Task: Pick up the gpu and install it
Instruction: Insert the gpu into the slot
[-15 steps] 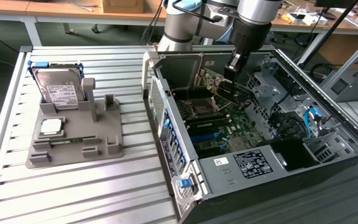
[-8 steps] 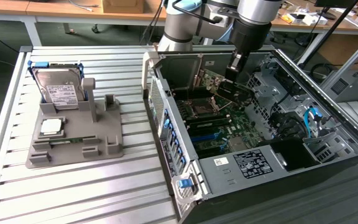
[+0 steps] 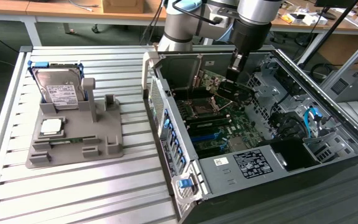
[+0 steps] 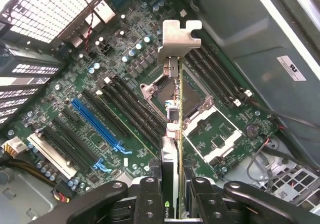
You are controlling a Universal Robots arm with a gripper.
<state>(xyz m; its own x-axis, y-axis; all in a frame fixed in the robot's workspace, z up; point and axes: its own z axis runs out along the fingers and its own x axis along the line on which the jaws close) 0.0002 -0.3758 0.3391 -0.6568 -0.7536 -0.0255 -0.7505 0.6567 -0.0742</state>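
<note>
— One card, and it is already off the counter [image 3: 73, 186]?

— Yes. The gripper [image 4: 172, 194] is pinching the gpu [image 4: 174, 134] edge-on between its fingers [image 4: 149, 196], silver bracket [image 4: 178, 39] pointing away from the wrist.

— Where is it hanging?

— Inside the open computer case [image 3: 328, 140], above the motherboard [image 4: 100, 83], over the area around the processor socket [image 4: 192, 101]. In the exterior view the arm [image 3: 251, 28] reaches down into the far part of the case.

— Seated in a slot?

— I judge not; it appears to be held clear of the board, and the blue expansion slot [image 4: 97, 124] stands free beside it. Pick-up done, installing remains. The hard drive [image 3: 58, 88] sits in the grey stand [image 3: 73, 144] on the exterior view's left.
</note>
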